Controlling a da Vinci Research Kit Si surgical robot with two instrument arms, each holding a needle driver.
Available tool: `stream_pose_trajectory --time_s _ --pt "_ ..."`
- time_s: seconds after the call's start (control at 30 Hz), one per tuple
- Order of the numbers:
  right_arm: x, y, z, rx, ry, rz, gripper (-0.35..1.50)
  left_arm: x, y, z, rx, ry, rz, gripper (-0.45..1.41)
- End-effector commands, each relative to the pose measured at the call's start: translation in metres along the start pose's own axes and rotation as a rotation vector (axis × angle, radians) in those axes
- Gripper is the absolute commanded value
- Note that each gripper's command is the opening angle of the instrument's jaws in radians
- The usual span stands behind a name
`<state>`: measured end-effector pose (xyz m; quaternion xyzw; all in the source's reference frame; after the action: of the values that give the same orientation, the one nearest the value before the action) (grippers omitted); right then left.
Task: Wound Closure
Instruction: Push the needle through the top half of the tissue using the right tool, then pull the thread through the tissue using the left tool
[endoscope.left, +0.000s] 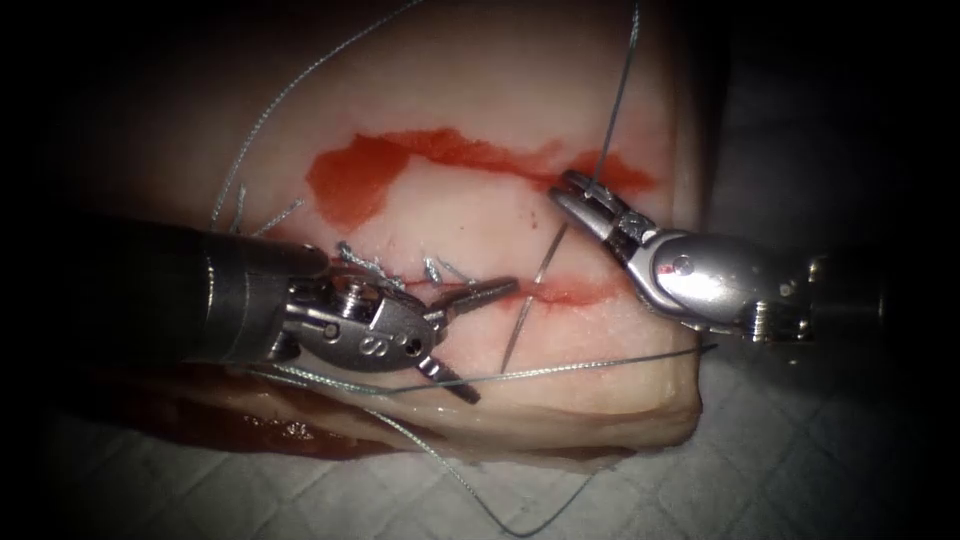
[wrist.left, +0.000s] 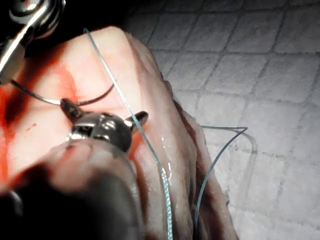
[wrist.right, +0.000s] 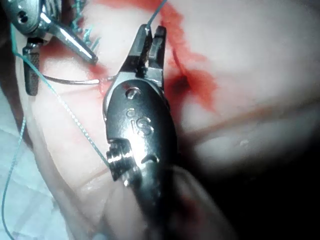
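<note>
The tissue (endoscope.left: 600, 100) has a cut (endoscope.left: 575, 293) running across it. The curved needle (endoscope.left: 522, 322) crosses the cut near its right end; its far part runs up into my right tool's jaws and its near end lies bare. My left tool (endoscope.left: 490, 340) stands open just left of the needle, one jaw at the cut and one toward the front edge, holding nothing; its jaws (wrist.left: 105, 112) face the needle (wrist.left: 50, 101). My right tool (endoscope.left: 572, 188) is shut on the needle's thread (endoscope.left: 615, 100) end, and the thread rises from its tip (wrist.right: 150, 42). The needle (wrist.right: 70, 81) is held in its jaws.
Earlier stitches with cut thread ends (endoscope.left: 360, 265) sit along the cut under the left tool. Red fluid (endoscope.left: 350, 175) pools behind the cut. Thread (endoscope.left: 560, 370) crosses the front of the tissue and loops onto the white cloth (endoscope.left: 800, 460).
</note>
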<state>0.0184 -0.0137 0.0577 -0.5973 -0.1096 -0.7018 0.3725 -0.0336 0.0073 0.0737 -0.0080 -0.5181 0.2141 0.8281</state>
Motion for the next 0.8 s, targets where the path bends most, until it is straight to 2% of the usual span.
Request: stream_pose_trajectory --time_s 0.03,0.3,0.53,0.6,0.7,0.77,0.8 --pt "0.0009 0.0003 0.0007 -0.024 -0.001 0.092 -0.35 0.0000 0.0003 0.0006 -0.003 -0.016 0.096 0.73" --pt "0.0020 0.0002 0.0008 -0.093 0.008 0.302 -0.35 -0.0004 0.0007 0.0006 -0.022 -0.069 0.245 0.63" --pt "0.0024 0.0004 0.0008 -0.121 0.016 0.384 -0.35 -0.0003 0.0009 0.0012 -0.028 -0.078 0.264 0.49" --pt "0.0025 0.0005 0.0008 -0.122 0.017 0.401 -0.35 -0.0003 0.0010 0.0014 -0.038 -0.068 0.265 0.27" --pt "0.0024 0.0007 0.0006 -0.125 0.019 0.414 -0.35 -0.0001 0.0009 0.0018 -0.043 -0.059 0.266 -0.43" --pt "0.0025 0.0010 0.0005 -0.111 0.017 0.414 -0.35 0.0000 0.0009 0.0017 -0.039 -0.063 0.179 -0.45" --pt "0.0025 0.0010 0.0005 -0.095 0.014 0.403 0.10 0.0000 0.0008 0.0017 -0.037 -0.065 0.137 -0.45"
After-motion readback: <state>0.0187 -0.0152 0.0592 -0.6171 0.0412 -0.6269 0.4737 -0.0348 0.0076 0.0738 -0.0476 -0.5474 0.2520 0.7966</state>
